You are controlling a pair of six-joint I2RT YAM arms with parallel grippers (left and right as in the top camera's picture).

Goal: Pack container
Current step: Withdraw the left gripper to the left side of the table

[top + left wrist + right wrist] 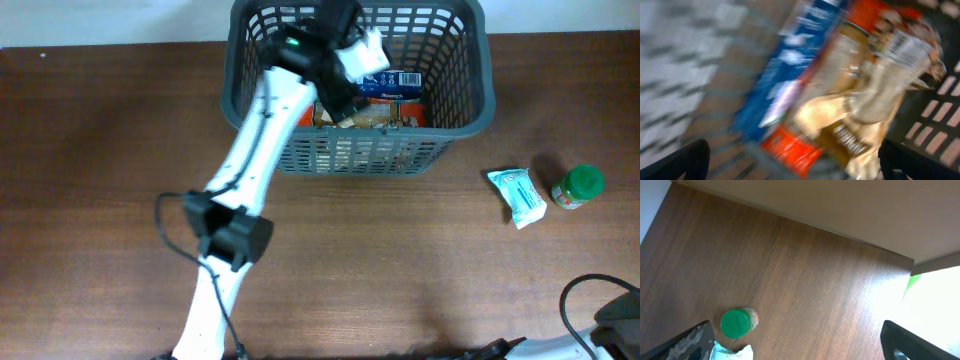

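Note:
The dark grey lattice basket [462, 112] stands at the back of the table. Inside it lie a blue packet [402, 80] and a red-orange packet [385, 110]. My left gripper [342, 88] hangs inside the basket above them. In the blurred left wrist view it [795, 167] is open and empty, over the blue packet [782, 87] and the red-orange packet with clear wrap [860, 105]. My right gripper [795, 347] is open and empty above the table. A green-lidded jar [737, 323] and a white-teal packet [730, 353] lie by its left finger.
In the overhead view the white-teal packet [517, 196] and the green-lidded jar [579, 186] lie on the brown table right of the basket. The right arm's base and cable [600, 325] are at the bottom right corner. The left arm crosses the basket's front-left rim.

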